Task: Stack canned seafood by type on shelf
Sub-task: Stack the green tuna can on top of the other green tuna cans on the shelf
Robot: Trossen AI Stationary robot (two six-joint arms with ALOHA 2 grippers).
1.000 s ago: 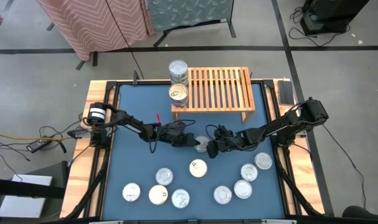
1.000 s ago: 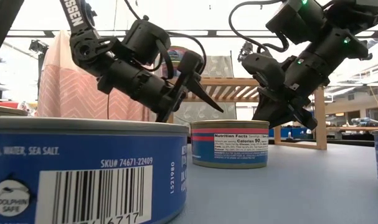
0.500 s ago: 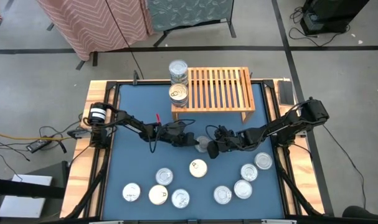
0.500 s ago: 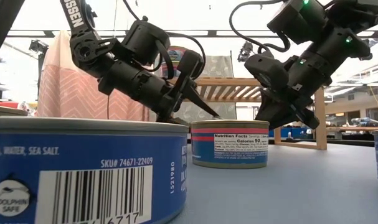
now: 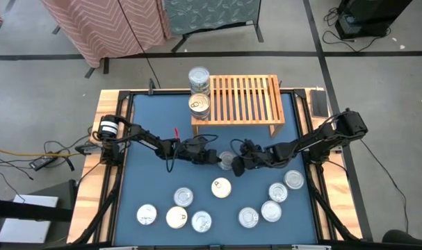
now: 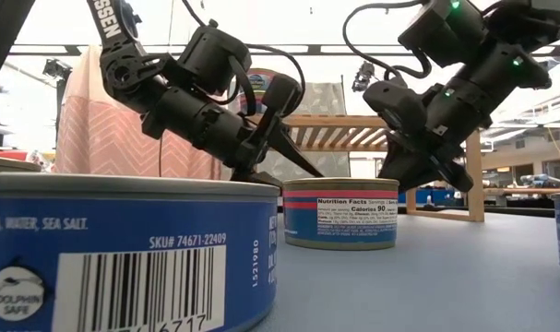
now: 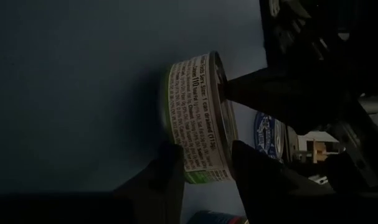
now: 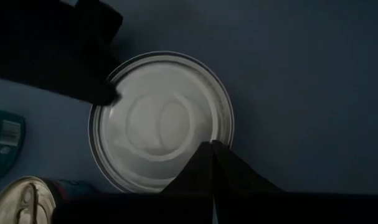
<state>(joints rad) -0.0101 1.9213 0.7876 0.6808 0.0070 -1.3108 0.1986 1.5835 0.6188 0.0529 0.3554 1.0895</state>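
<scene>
A flat silver-topped can [image 5: 226, 160], white and green on its wall [image 7: 198, 118], sits on the blue mat in front of the wooden shelf [image 5: 242, 101]. My left gripper [image 5: 215, 158] reaches it from the table's left and is shut on its left side. My right gripper [image 5: 236, 165] comes from the table's right, shut, with its tips on the can's top [image 8: 160, 121]. In the low view a cream-topped can with a red and blue label [image 6: 339, 214] stands in front and hides this can. My left gripper has one finger [image 8: 104, 93] on the can's lid at its left rim. The other finger is low on the wall by the bottom edge [image 7: 176, 165]. The fingers slant down from the table's left. The can's bottom stays on the mat. My right gripper presses its shut fingertips [image 8: 212, 155] down on the lid just inside the right rim [image 8: 207, 134]. It slants down from the table's right, opposite the left gripper.
Two cans [image 5: 199, 80] [image 5: 199, 105] stand at the shelf's left end. Several loose cans lie toward the near edge, on the left [image 5: 177, 217] and on the right [image 5: 272, 208]. A blue-labelled can [image 6: 123, 258] stands close to the low camera.
My left gripper has closed from wide open: its upper finger has come down onto the can's top. Both arms have kept their places, and the can has not moved.
</scene>
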